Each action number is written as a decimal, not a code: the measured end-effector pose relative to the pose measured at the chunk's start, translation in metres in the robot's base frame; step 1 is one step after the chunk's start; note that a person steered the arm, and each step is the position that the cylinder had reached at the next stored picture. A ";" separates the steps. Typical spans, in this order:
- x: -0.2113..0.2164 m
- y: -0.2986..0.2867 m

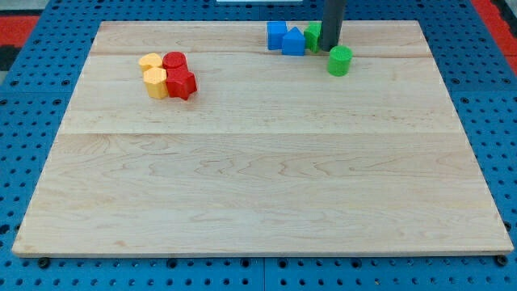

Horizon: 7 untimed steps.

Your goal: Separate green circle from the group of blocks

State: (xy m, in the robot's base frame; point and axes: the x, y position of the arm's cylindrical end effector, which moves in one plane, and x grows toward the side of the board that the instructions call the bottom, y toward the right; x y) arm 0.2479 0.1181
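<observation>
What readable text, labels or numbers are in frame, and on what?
None. No text, number or logo shows on the wooden board, the blue pegboard around it, the dark rod, or the blocks: green circle, two blue blocks, two red blocks, two yellow blocks.

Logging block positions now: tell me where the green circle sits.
The green circle sits near the view's top right, just below-right of my tip, apart from the blue blocks.
</observation>
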 end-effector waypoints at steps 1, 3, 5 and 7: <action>-0.025 0.010; -0.053 0.010; -0.056 -0.014; -0.055 -0.034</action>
